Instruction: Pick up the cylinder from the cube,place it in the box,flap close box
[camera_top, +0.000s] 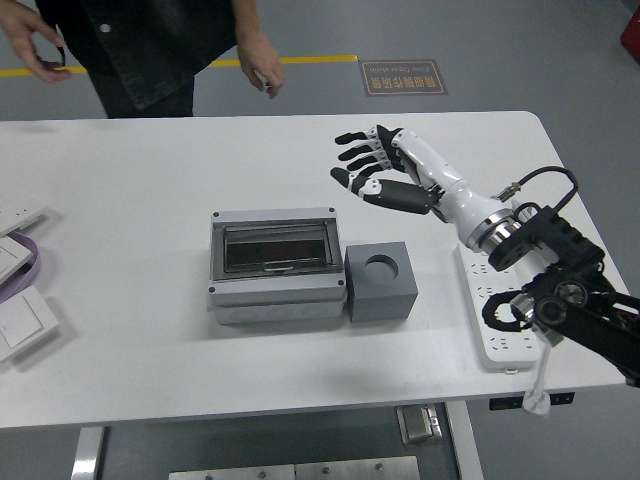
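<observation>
Robot's right hand (385, 170), fingers (352, 155) spread & holding nothing, hovers above table (120, 190) toward far-right corner; grey box (277, 267), flap shut, sits mid-table touching cube (381, 281). Cylinder not visible.

One grey box (277, 262) with a clear flap, one grey cube (380, 281) with a round socket, one white power strip (497, 342), three white switch plates (22, 322) at the left edge, one robot hand (385, 175), and one person (140, 45) showing two hands.
</observation>
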